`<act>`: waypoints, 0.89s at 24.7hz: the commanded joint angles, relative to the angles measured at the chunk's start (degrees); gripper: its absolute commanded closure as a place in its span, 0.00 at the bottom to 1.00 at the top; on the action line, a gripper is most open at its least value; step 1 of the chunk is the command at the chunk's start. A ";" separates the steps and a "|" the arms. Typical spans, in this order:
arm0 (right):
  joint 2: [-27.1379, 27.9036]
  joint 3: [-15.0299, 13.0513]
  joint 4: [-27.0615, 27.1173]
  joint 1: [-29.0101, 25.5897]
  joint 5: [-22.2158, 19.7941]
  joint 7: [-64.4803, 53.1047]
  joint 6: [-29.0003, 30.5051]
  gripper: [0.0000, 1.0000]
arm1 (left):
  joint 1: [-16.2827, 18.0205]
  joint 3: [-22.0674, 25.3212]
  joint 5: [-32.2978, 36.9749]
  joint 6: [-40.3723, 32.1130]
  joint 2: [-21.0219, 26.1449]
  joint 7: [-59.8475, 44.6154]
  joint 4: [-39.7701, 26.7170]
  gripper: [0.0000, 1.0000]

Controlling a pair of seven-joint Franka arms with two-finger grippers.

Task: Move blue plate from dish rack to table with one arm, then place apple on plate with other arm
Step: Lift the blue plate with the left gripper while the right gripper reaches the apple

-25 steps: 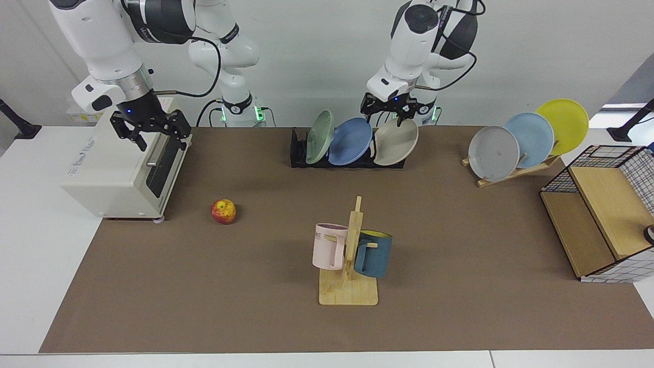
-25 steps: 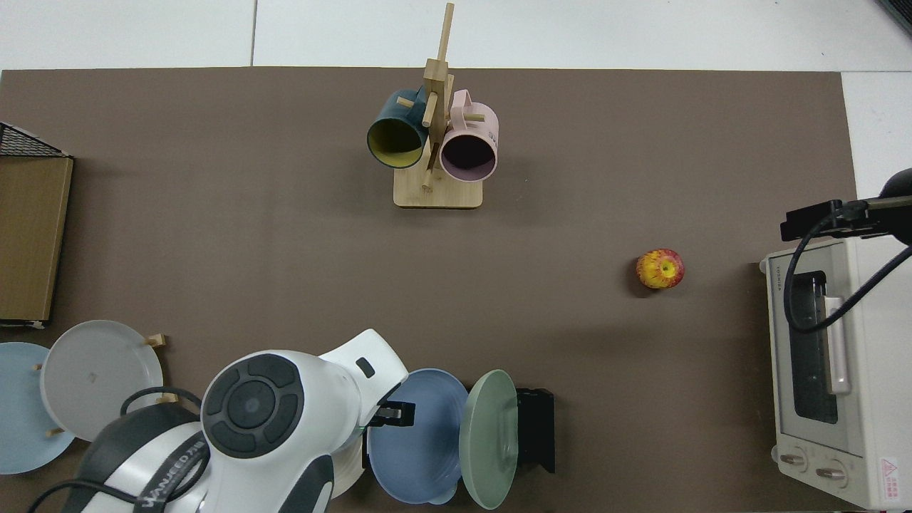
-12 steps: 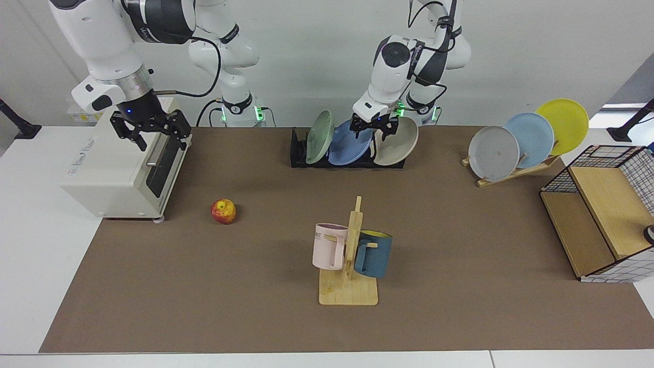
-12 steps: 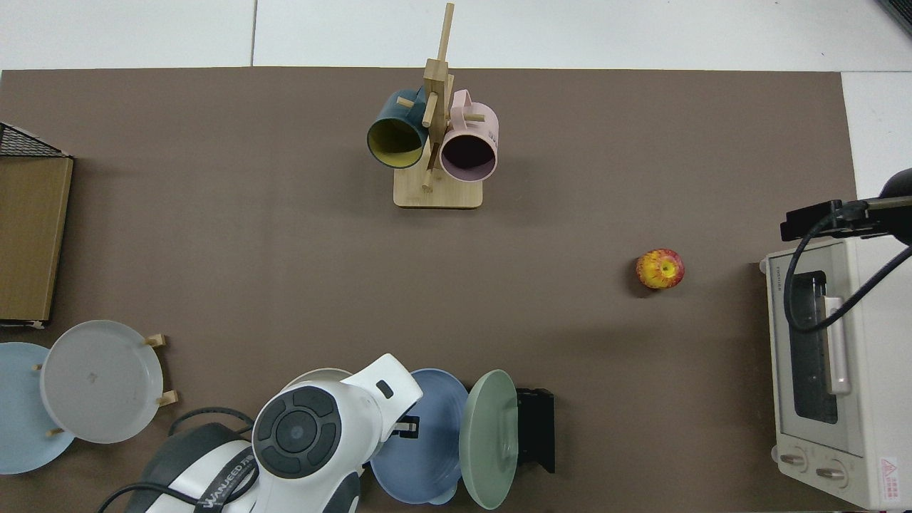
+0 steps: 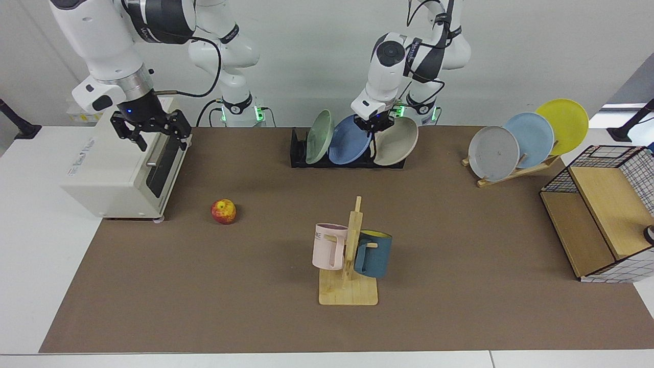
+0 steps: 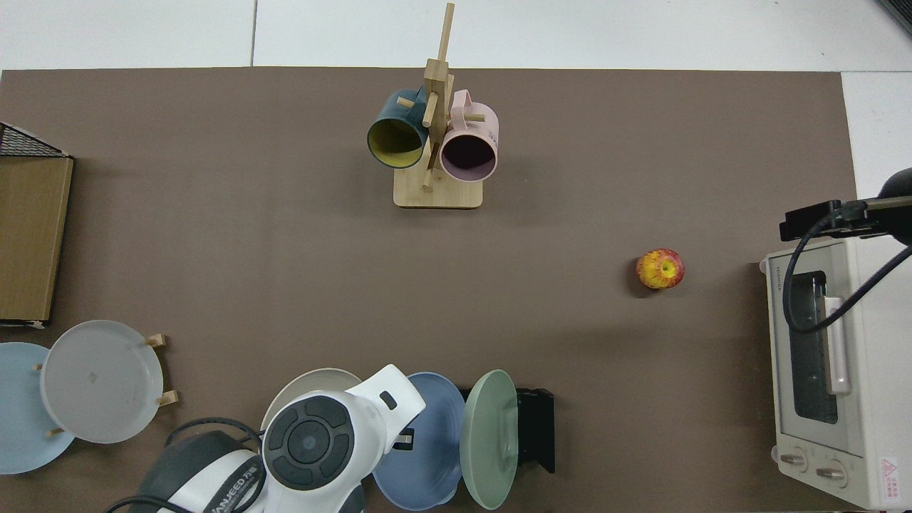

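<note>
While the round periwinkle-blue plate (image 5: 349, 141) stands in the low black slotted dish rack (image 5: 299, 149) between a green and a beige plate, the left gripper (image 5: 374, 125) pinches its upper rim. The right gripper (image 5: 152, 130) waits, fingers spread, over the white toaster oven (image 5: 120, 168). The small red-and-yellow apple (image 5: 224, 211) lies on the brown table (image 5: 460, 245).

— Any lettering to read?
— "NE" on the pink mug (image 5: 328, 246), well in front of the left gripper (image 5: 374, 128). There's also a red warning triangle on the toaster oven (image 6: 826, 370) under the right gripper (image 5: 151, 131).
— And the arm's band?
— Too unclear to read.
</note>
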 commanded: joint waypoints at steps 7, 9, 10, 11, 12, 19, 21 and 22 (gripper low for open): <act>-0.88 0.37 -3.20 0.36 1.09 -1.54 2.90 0.00 | 1.30 2.20 8.53 -13.76 -2.68 -3.30 8.19 1.00; -0.62 0.37 -3.55 2.03 1.09 -1.10 4.82 0.00 | 3.84 2.82 8.44 -12.44 -1.71 -2.08 9.69 1.00; -0.45 0.37 -3.90 2.21 1.09 -1.10 6.05 0.00 | 5.60 3.00 8.27 -11.39 -0.92 -0.06 10.48 1.00; -0.27 0.37 -4.51 2.21 1.09 -1.10 7.54 0.00 | 7.53 3.00 7.92 -10.07 -0.04 2.74 11.10 1.00; -0.09 0.37 -4.95 2.21 1.09 -1.19 8.78 0.00 | 9.38 3.00 7.48 -8.49 0.75 5.29 11.28 1.00; 2.36 0.37 -6.80 2.13 1.09 -2.16 12.48 0.00 | 21.69 3.35 -4.91 -1.62 6.02 21.91 14.78 1.00; 3.33 0.37 -7.15 2.04 1.09 -3.30 12.83 0.00 | 23.63 3.26 -6.06 -1.89 8.13 24.29 16.54 1.00; 3.68 0.37 -7.59 2.04 1.09 -3.91 12.83 0.00 | 24.16 3.35 -6.15 -1.54 9.18 24.91 17.07 1.00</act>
